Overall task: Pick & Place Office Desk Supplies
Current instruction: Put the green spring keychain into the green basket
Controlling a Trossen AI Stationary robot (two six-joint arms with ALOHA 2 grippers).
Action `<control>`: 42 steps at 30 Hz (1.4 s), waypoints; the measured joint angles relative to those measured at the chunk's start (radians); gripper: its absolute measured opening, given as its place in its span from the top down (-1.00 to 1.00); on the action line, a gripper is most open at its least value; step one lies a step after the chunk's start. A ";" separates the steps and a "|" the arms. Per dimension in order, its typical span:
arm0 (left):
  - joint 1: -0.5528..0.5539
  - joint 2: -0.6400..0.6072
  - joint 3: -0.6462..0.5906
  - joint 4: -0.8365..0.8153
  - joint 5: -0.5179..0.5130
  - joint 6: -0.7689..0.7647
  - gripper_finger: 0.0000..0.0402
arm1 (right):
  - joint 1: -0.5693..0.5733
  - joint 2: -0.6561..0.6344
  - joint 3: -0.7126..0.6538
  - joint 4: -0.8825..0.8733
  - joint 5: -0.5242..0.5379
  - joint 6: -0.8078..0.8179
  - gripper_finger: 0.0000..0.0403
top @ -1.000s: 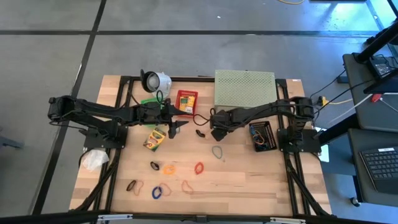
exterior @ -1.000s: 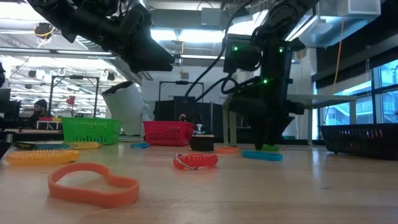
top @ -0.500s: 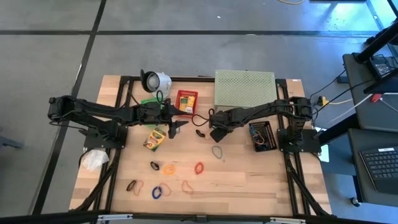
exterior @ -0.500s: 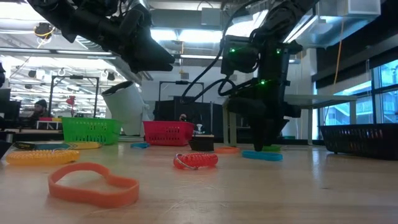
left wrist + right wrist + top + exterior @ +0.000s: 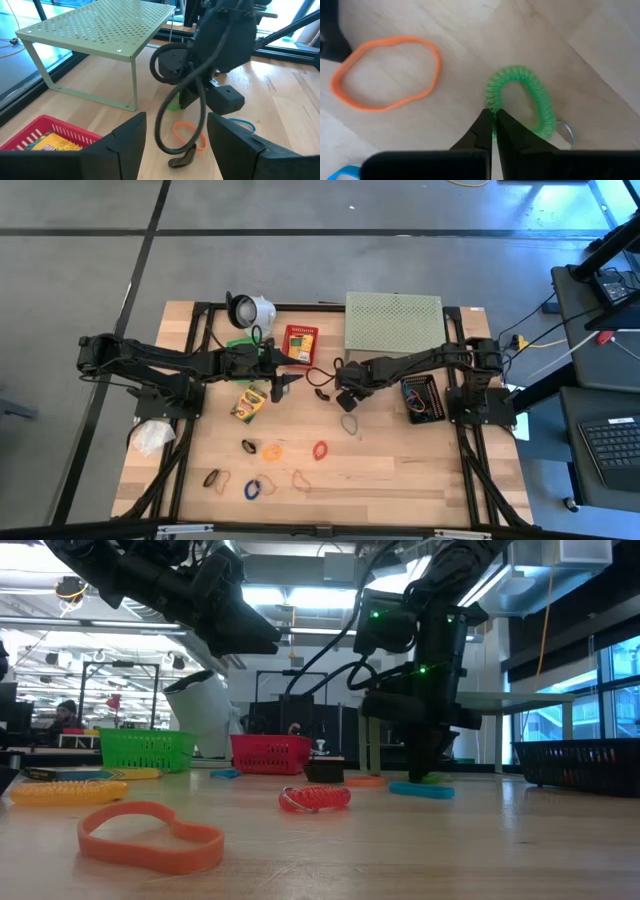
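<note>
Right gripper (image 5: pixel 492 131) pinched shut on green coil loop (image 5: pixel 520 100), catching only its edge. Could slip free on lifting, given so thin a bite.

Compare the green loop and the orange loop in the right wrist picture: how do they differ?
The green loop is a ribbed coil with a small metal ring at one end; the orange loop is a smooth flat band. The right hand is shut on the green loop's edge; the orange loop lies apart, untouched. The orange loop spreads wider. Both lie on the wooden table.
</note>
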 joint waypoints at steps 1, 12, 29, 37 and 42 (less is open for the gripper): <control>0.000 0.000 0.000 0.000 0.000 0.000 -0.01 | 0.004 -0.005 -0.001 0.005 -0.001 0.003 0.97; -0.004 0.000 0.000 0.013 0.056 0.041 -0.01 | 0.080 -0.130 -0.005 0.039 -0.023 0.053 0.98; -0.234 0.009 0.000 0.138 -0.019 0.443 -0.01 | 0.189 -0.394 -0.001 0.439 -0.130 -0.041 0.99; -0.310 0.015 0.000 0.157 0.067 0.398 -0.01 | 0.214 -0.392 -0.001 0.614 -0.189 -0.073 0.99; -0.322 0.015 0.000 0.226 0.041 0.365 -0.07 | 0.229 -0.383 0.000 0.669 -0.209 -0.080 0.99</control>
